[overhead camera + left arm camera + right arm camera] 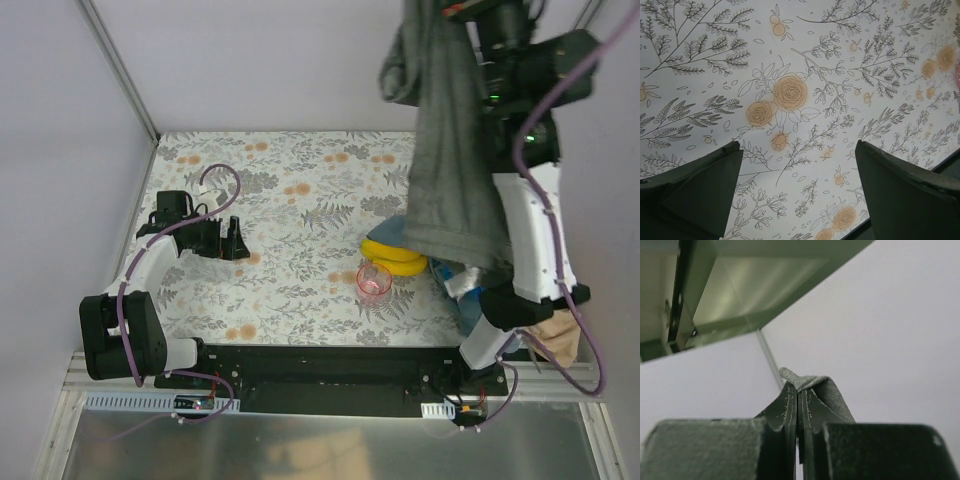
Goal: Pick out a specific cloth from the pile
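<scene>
The right fingers are clamping one cloth; the left fingers are hanging apart above the surface. One banana bunch and one pink cup are sitting beside the pile.

We take this for a robotics lab test cell. Plain white panels on a metal frame post box in a bench covered with a floral-print sheet. The cabled left arm and right arm are bolted to a black rail at its near edge. At the right lie the pile, bananas and a pink cup.
</scene>
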Controlling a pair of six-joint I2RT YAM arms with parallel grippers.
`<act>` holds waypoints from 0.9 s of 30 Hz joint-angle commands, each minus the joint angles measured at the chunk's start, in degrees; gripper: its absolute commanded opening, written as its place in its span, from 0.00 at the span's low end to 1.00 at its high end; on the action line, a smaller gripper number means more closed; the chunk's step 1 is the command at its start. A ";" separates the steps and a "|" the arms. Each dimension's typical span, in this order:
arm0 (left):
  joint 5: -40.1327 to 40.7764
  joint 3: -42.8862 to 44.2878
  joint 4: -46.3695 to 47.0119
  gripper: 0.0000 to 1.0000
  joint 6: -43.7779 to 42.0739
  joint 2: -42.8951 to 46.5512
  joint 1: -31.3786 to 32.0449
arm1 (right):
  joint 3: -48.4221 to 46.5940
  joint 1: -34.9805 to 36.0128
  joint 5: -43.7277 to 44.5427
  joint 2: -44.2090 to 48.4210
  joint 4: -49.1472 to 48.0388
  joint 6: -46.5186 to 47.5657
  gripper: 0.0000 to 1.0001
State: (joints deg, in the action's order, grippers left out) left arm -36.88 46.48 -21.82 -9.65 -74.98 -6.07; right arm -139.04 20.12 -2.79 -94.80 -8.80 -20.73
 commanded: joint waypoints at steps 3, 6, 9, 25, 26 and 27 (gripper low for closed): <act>8.64 3.18 0.20 0.99 1.65 -0.25 -0.26 | -6.94 18.44 -0.55 -7.14 -10.97 17.55 0.00; 16.64 3.97 0.73 0.99 3.23 -1.92 -0.44 | -10.01 25.03 -2.04 -10.65 -12.82 22.29 0.00; 21.67 5.55 0.73 0.99 5.42 -4.55 -1.93 | -10.55 31.89 -3.89 -12.86 -13.44 29.75 0.00; 37.23 2.66 0.30 0.99 -6.76 9.05 -21.27 | 28.63 36.74 4.89 -14.43 -17.66 22.06 0.00; 36.97 2.04 -1.36 0.99 -9.74 9.85 -21.27 | 29.70 36.83 4.98 -15.49 -17.40 21.27 0.00; 33.67 1.78 -4.69 0.99 -12.47 10.64 -21.18 | 30.49 37.01 5.07 -16.89 -16.61 21.17 0.00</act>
State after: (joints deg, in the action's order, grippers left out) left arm -0.78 50.41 -20.84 -10.31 -68.62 -27.75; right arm -111.39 56.31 0.05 -109.62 -19.57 5.28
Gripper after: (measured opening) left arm 0.992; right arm 0.039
